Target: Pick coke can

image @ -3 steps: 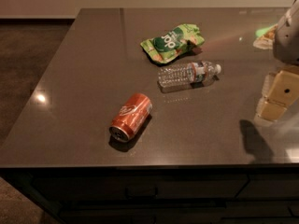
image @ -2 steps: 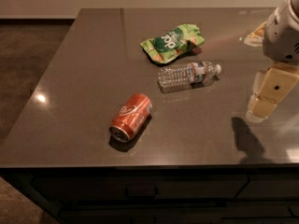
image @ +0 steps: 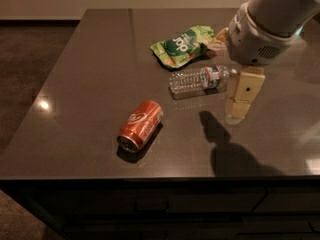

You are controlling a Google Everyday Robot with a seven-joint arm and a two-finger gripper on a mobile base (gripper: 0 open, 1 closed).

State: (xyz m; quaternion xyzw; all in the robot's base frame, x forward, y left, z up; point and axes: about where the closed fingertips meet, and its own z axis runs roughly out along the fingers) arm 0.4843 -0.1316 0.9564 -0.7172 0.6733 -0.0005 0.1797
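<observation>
The coke can [image: 141,125] is red-orange with a white script logo. It lies on its side on the dark table [image: 90,74], near the front edge, its silver end facing the front left. My gripper [image: 239,101] hangs from the white arm [image: 265,24] at the right. It is above the table, to the right of the can and well apart from it, just right of the water bottle's cap end. It holds nothing that I can see.
A clear plastic water bottle [image: 200,79] lies on its side behind and right of the can. A green snack bag [image: 182,45] lies further back. The gripper's shadow [image: 225,149] falls on the table at the front right. The table's front edge runs just below the can.
My arm and gripper have moved left, from the right edge of the view to just beside the bottle's cap end. The can, bottle and bag have not moved.
</observation>
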